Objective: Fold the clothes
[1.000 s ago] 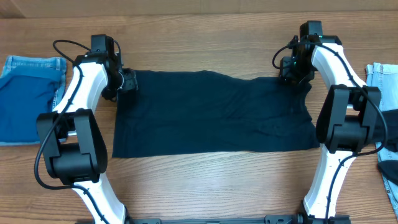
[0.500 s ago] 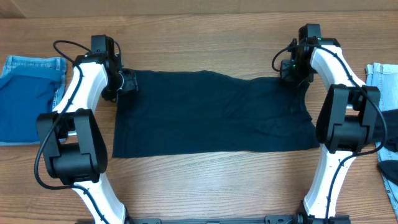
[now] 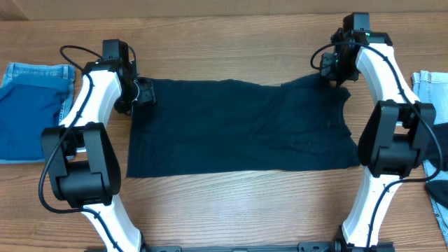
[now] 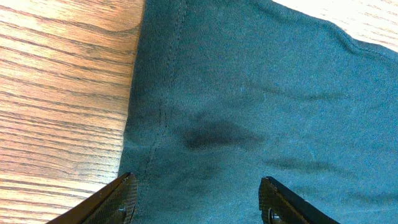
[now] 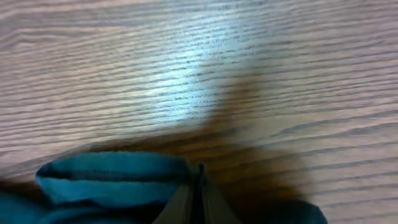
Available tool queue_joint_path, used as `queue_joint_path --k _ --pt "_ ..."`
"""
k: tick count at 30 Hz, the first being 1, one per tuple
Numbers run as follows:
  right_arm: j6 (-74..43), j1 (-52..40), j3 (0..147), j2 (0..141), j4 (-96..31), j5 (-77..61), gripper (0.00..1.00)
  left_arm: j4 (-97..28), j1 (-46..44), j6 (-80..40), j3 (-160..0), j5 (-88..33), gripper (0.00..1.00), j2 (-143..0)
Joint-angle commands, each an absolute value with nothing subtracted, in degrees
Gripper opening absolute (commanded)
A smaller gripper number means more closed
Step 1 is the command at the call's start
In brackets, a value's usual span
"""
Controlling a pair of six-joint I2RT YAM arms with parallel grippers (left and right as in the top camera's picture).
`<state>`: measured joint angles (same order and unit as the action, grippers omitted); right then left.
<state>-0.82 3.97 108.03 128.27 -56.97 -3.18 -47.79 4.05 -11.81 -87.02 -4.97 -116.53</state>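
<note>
One of the clothes, a dark navy garment (image 3: 238, 126), lies spread flat across the middle of the table. My left gripper (image 3: 143, 92) hovers over its far left corner. In the left wrist view this gripper (image 4: 198, 190) is open, both fingers (image 4: 124, 193) standing above the fabric (image 4: 249, 93) near its hemmed edge, with nothing pinched. My right gripper (image 3: 333, 69) is at the far right corner. In the right wrist view its jaws (image 5: 198, 183) are shut on a bunched fold of the garment (image 5: 112, 177), raised a little above the wood.
Blue denim pieces lie at the table's left edge (image 3: 28, 112) and right edge (image 3: 428, 84). Another dark piece (image 3: 439, 190) shows at the right front. Bare wood runs along the far side and the front of the table (image 3: 238, 210).
My right gripper has shut on the garment's far right corner and moved slightly away, pulling that corner up. The left arm has not moved.
</note>
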Motion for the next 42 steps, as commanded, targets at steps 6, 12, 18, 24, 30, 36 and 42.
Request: queue_joint_path --k 6,12,18,24,30,36,42 --pt "-1.74 3.95 110.02 124.70 -56.77 -3.01 0.04 -47.79 3.73 -11.09 -88.33 -5.34 0.66 -117.16" --pt "-1.72 3.95 110.02 123.11 -58.37 -2.98 0.04 -44.60 3.75 -11.14 -88.33 -5.41 0.74 -117.16" --pt "-1.74 3.92 110.02 123.11 -59.48 -2.44 0.04 -38.74 6.04 -11.60 -88.36 -5.58 0.90 -117.16" --pt "-1.74 3.92 110.02 123.11 -59.72 -2.44 0.04 -30.76 6.70 -11.55 -88.33 -5.58 0.82 -117.43" --pt "-1.74 3.92 110.02 123.11 -60.12 -2.61 0.04 -25.63 6.72 -10.22 -88.33 -5.96 0.81 -123.70" --pt "-1.74 3.92 110.02 123.11 -60.73 -2.61 0.04 -19.88 6.72 -8.97 -88.36 -10.17 0.79 -130.15" --pt "-1.74 3.92 110.02 123.11 -60.77 -2.61 0.04 -18.81 6.72 -8.97 -88.36 -11.16 0.60 -130.96"
